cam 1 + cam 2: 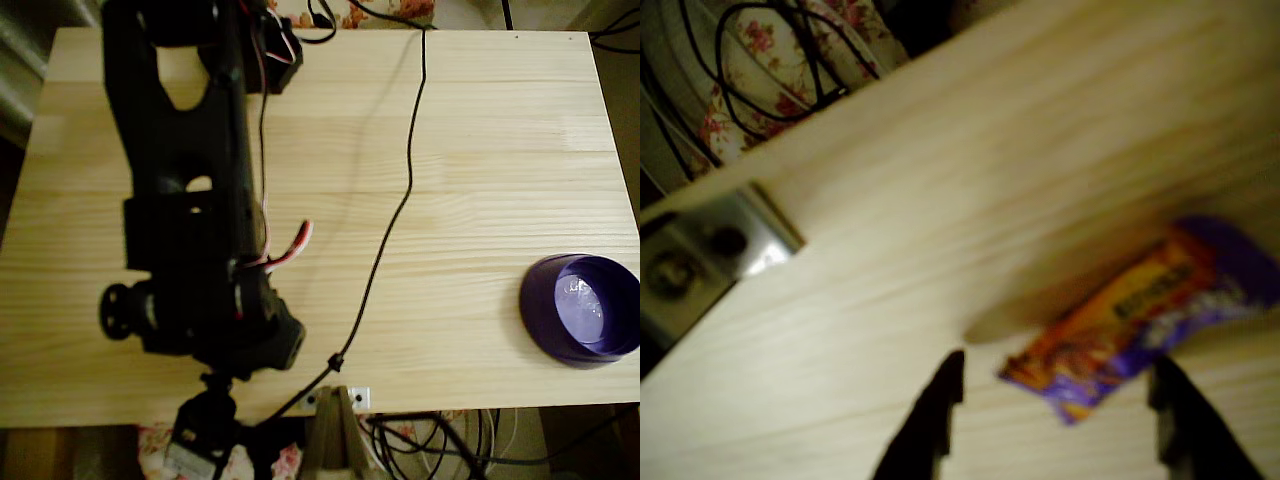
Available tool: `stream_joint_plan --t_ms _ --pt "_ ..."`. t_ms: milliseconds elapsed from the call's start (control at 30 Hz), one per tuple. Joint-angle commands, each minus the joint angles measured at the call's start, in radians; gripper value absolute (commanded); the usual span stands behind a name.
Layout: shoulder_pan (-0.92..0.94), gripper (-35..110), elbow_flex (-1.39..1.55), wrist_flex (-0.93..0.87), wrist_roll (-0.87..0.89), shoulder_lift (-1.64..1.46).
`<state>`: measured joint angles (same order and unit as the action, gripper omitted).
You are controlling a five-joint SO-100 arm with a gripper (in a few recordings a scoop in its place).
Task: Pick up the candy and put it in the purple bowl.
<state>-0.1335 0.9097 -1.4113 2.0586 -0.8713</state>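
Saw a thin black cable [395,215] trailing across the light wooden table [480,150], well apart from the round deep purple plastic bowl [582,310] by the right edge in the overhead view. Found the black two-finger gripper [1055,400] part open in the wrist view, holding nothing. Saw the small shiny purple and orange wrapped candy [1140,310] lying flat on the wood just past the dark fingertips [945,385], blurry. Spotted flowery cloth [760,60] and looped wires beyond the table edge.

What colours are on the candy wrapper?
Purple with orange-yellow print, seen best in the wrist view: candy.
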Motion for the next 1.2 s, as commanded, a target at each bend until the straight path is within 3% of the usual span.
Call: stream_joint_plan --t_ms 0,467,800,1167 --pt "0.015 37 -0.083 0.009 -0.011 -0.035" --pt "0.048 43 -0.124 0.006 -0.011 -0.035" --pt "0.061 52 -0.173 -0.003 0.104 -0.049" --pt "0.052 50 -0.218 -0.023 0.078 0.041"
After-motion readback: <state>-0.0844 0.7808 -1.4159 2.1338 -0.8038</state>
